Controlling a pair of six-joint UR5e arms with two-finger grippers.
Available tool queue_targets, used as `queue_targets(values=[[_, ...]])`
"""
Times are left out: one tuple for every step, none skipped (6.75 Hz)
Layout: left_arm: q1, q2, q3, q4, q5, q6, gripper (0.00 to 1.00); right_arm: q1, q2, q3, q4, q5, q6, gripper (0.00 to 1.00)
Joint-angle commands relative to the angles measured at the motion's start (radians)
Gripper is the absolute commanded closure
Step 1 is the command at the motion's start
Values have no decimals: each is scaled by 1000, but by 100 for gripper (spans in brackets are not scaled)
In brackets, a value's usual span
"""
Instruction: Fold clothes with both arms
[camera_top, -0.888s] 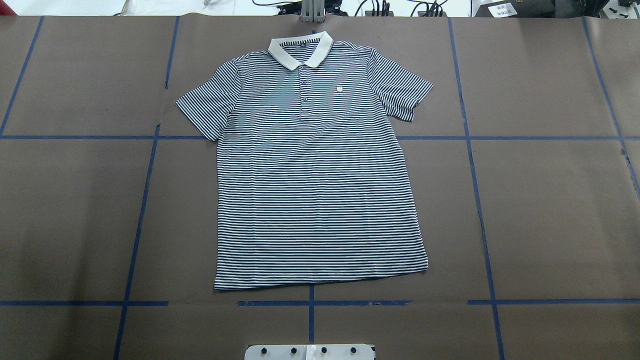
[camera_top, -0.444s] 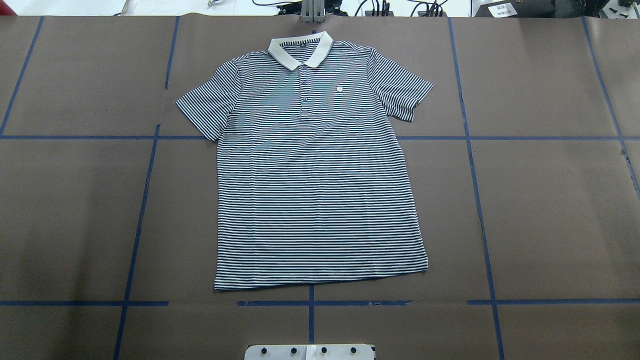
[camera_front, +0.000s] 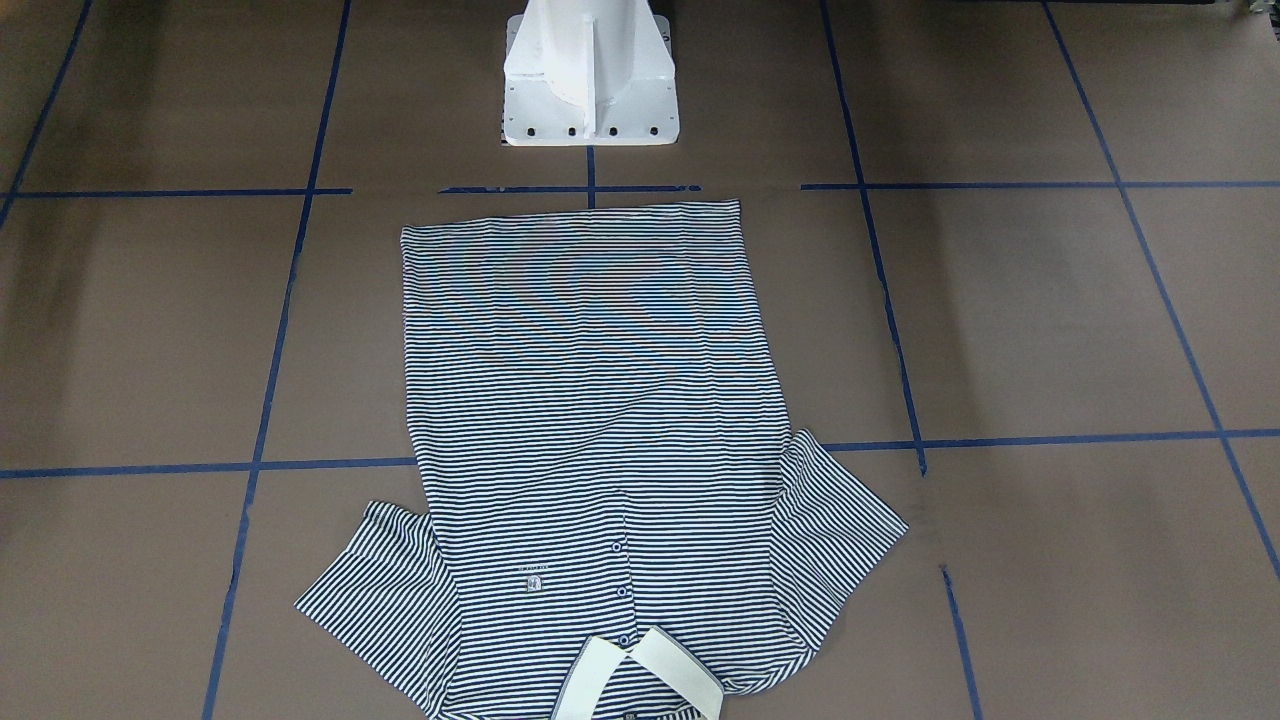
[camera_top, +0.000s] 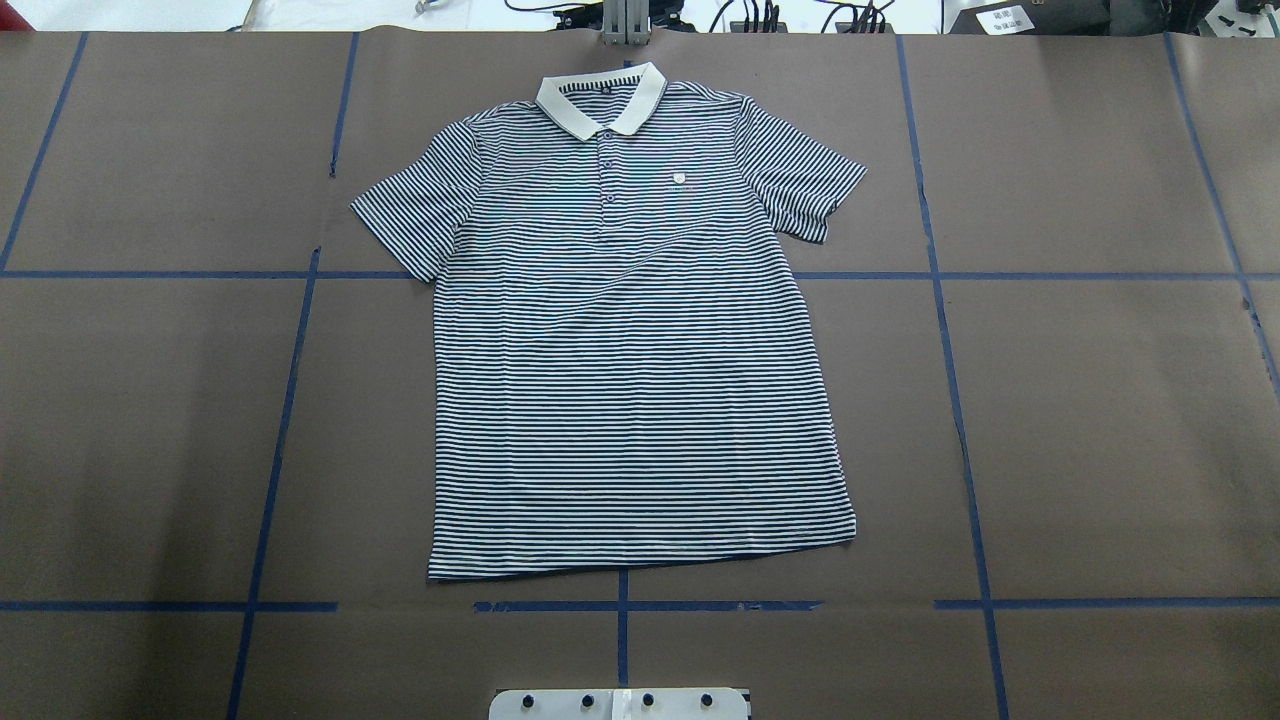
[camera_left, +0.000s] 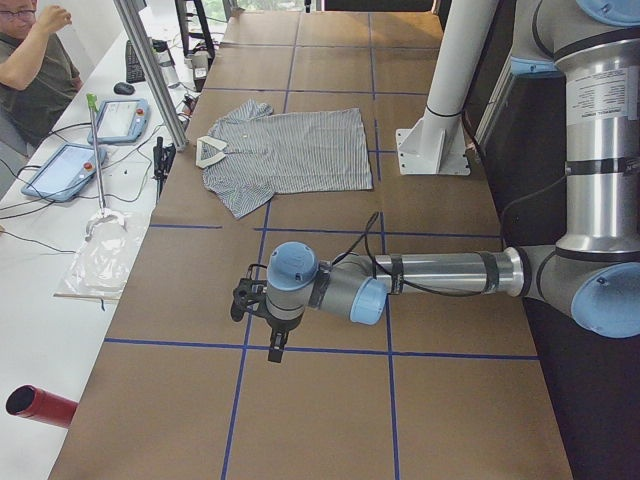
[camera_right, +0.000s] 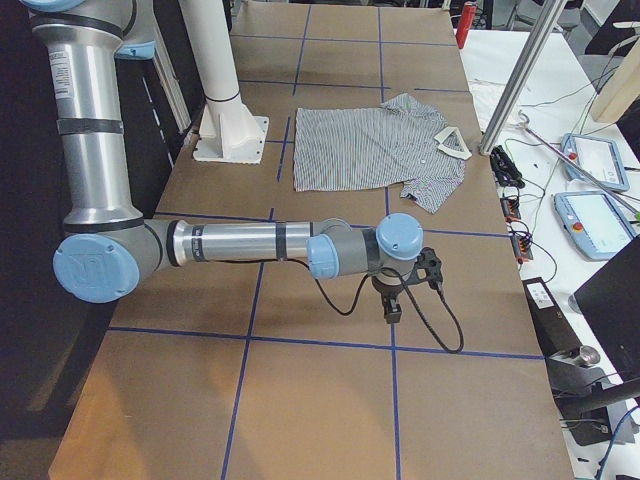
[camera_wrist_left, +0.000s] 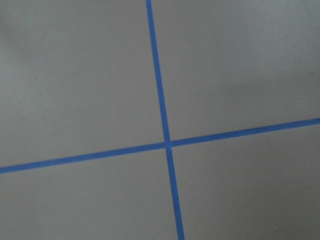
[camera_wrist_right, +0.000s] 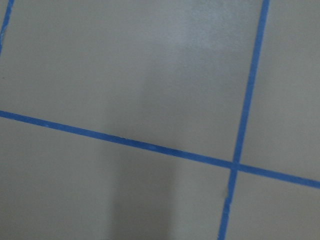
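The striped polo shirt (camera_top: 640, 350) lies flat, front up, in the middle of the table, sleeves spread. Its cream collar (camera_top: 600, 100) is at the far edge and its hem is towards the robot's base. It also shows in the front-facing view (camera_front: 590, 420) and both side views (camera_left: 290, 150) (camera_right: 370, 145). The left gripper (camera_left: 272, 345) hangs above bare table off to the robot's left, far from the shirt. The right gripper (camera_right: 392, 305) hangs above bare table off to the right. I cannot tell whether either is open or shut. Both wrist views show only brown table and blue tape.
The white pedestal (camera_front: 590, 80) stands just behind the hem. Blue tape lines (camera_top: 620, 606) grid the brown table. An operator (camera_left: 30, 60) sits at a side bench with tablets (camera_left: 60, 170) and a red cylinder (camera_left: 40, 405). A metal post (camera_right: 520, 75) stands by the collar end.
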Motion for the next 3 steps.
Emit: queue_targets(values=[[16,-86,-1,-5,-2,-42,0,-134,153,-46,47,7,208,0],[27,-115,13,-45,3,-49,0,-224,312,-124,63,-51,388,0],[29,-163,37,-71,-3,-82,0,-313,410,-234,146,-181,464,0]])
